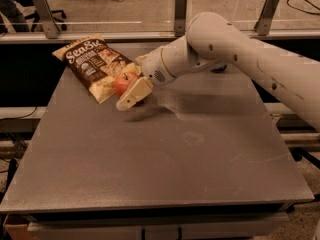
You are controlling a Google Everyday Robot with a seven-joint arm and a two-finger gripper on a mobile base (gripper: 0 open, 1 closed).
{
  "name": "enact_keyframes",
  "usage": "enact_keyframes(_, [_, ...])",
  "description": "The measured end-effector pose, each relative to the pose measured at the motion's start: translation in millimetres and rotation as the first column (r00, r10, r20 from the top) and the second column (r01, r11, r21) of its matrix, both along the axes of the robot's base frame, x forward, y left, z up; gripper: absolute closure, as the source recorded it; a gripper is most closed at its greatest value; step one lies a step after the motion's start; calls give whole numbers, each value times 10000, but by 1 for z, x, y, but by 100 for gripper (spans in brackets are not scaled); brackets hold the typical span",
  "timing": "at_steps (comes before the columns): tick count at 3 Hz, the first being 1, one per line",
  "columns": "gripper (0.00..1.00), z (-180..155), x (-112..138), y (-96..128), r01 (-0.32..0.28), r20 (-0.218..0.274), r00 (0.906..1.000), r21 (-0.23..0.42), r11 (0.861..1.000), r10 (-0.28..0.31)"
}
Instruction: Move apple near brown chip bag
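Note:
The red apple [123,82] sits on the grey table [165,159] at its far left, touching the lower right edge of the brown chip bag [94,64]. The bag lies flat, dark brown with cream edges and white lettering. My gripper [124,95] reaches in from the right and straddles the apple. Its near cream finger [133,93] stands just in front of the apple, a little off it. The far finger is visible beyond the apple. The gripper looks open.
The white arm [225,44] crosses the back right of the table. A rail with metal posts [181,11] runs behind the table's far edge. Office chairs stand on the floor beyond.

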State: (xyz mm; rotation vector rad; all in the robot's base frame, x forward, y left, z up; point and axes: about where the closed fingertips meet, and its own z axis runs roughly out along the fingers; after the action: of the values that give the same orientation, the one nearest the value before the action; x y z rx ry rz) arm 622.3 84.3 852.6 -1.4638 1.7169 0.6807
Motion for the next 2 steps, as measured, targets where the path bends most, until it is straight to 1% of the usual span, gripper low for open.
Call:
enact_keyframes(1, [0, 9, -1, -13, 231, 201, 9995, 69, 9997, -232])
enact_keyframes(2, [0, 28, -9, -46, 795, 617, 9948, 272, 9965, -811])
